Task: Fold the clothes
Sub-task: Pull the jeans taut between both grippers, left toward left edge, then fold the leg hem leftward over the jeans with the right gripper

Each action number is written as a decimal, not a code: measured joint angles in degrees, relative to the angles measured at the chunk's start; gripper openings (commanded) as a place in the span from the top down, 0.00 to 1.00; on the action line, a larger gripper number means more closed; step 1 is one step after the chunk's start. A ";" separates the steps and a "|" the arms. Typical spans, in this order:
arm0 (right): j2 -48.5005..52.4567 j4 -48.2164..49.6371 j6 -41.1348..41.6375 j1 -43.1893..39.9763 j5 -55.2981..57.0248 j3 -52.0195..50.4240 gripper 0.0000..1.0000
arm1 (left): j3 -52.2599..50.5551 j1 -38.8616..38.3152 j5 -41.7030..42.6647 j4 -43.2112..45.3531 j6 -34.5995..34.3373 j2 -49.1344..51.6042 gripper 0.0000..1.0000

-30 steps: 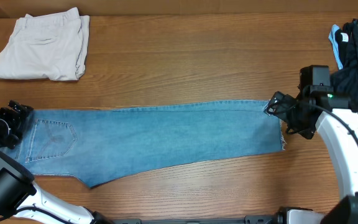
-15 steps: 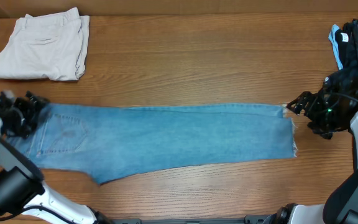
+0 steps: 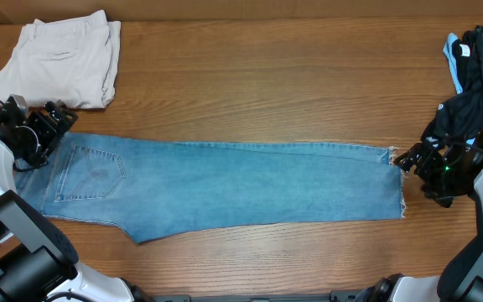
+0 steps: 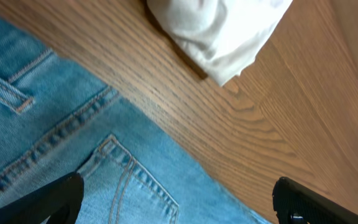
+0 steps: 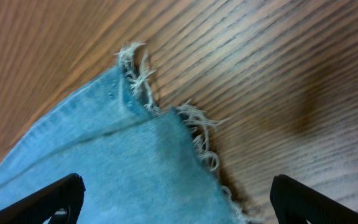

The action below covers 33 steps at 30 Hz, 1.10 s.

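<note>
Denim jeans (image 3: 225, 184) flat, left fingers (image 3: 56, 118) at waistband, right fingers (image 3: 407, 158) at cuff

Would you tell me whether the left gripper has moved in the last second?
Yes. The left gripper has moved up-frame and right, closer to the lower edge of the cream trousers.
</note>
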 measured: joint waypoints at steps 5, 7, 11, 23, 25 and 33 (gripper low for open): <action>0.00 4.76 -3.02 -0.15 -3.21 -2.40 0.00 | 0.00 -0.02 1.44 -3.23 -0.24 0.00 0.00; 0.00 5.90 -4.22 -0.15 -4.35 -3.08 0.00 | 0.00 0.00 1.64 -4.85 -0.26 0.00 0.00; 0.24 8.02 -5.57 -0.15 -5.22 -3.50 0.00 | 0.00 0.00 1.62 -6.40 -0.28 0.00 0.00; 6.54 11.26 -8.50 -0.26 -7.13 -3.50 0.00 | -0.04 -0.02 1.31 -11.15 -0.42 0.00 0.00; 7.17 11.32 -9.46 -0.31 -8.33 -3.21 0.00 | -0.04 0.00 1.16 -11.30 -0.39 0.00 0.00; 10.16 7.30 -13.11 0.13 -16.63 -2.05 0.11 | -0.04 0.00 1.11 -11.34 -0.39 0.00 0.00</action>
